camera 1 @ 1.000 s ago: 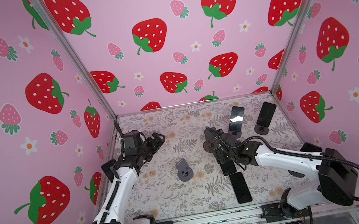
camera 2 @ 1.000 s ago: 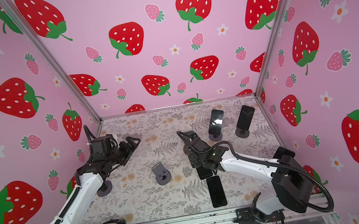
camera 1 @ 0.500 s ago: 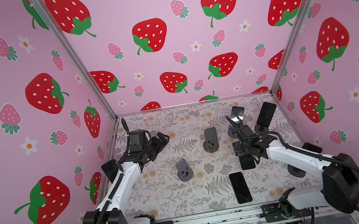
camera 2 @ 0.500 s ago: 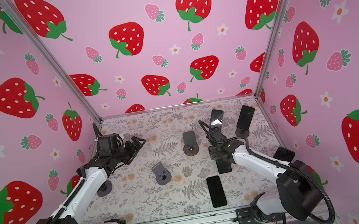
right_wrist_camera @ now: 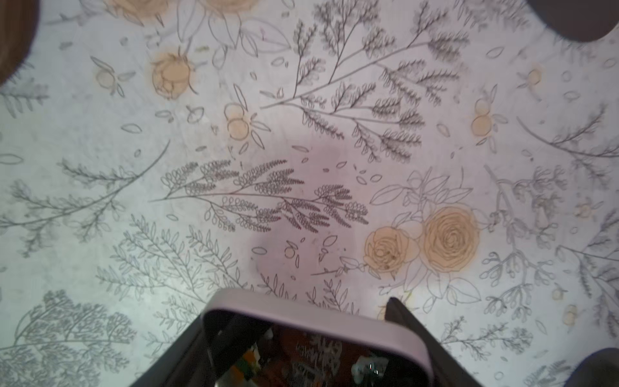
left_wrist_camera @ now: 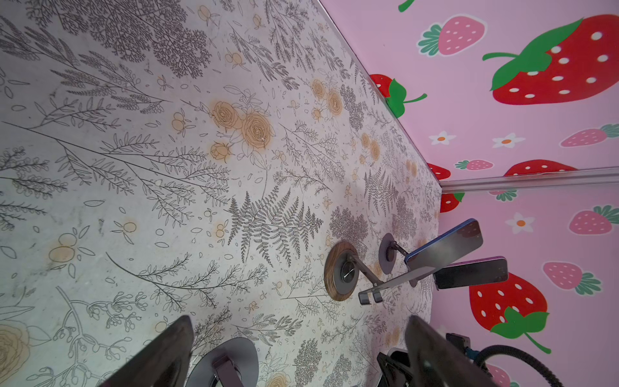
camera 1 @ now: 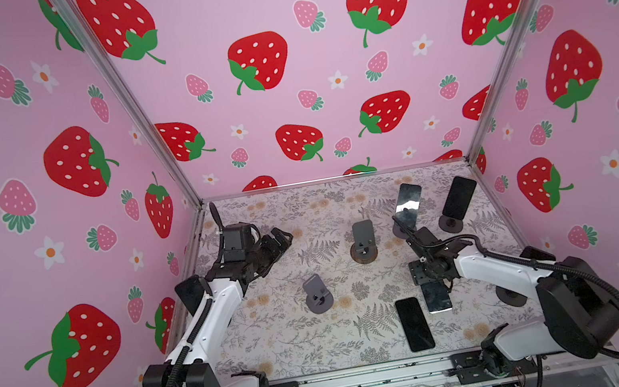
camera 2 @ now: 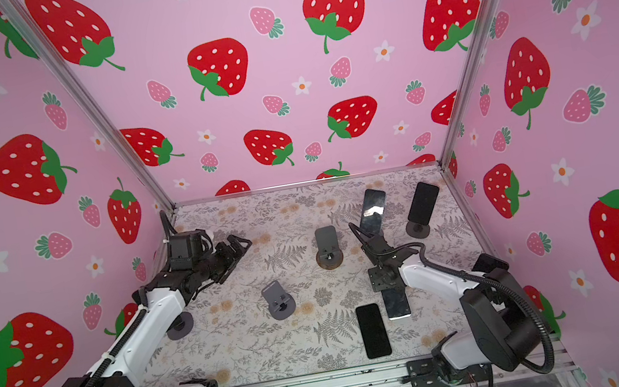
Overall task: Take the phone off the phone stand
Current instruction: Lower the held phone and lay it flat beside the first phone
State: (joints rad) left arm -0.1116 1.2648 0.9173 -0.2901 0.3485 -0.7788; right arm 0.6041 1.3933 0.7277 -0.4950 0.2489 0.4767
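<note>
Right pincer clamped on phone; lilac rim clear only in right wrist view. Left pincer apart above tabletop.

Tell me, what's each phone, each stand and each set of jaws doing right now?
Lilac-edged, mirror-screened phone: off any stand, held by right gripper.
Right gripper: jaws shut on that phone.
Left gripper: jaws open, empty.
Flat black phone: lying flat, off any stand.
Wooden-based phone stand: empty.
Grey round-based phone stand: empty.
Blue-edged reflective phone: propped on grey disc stand.
Black rear phone: propped on dark disc stand.
</note>
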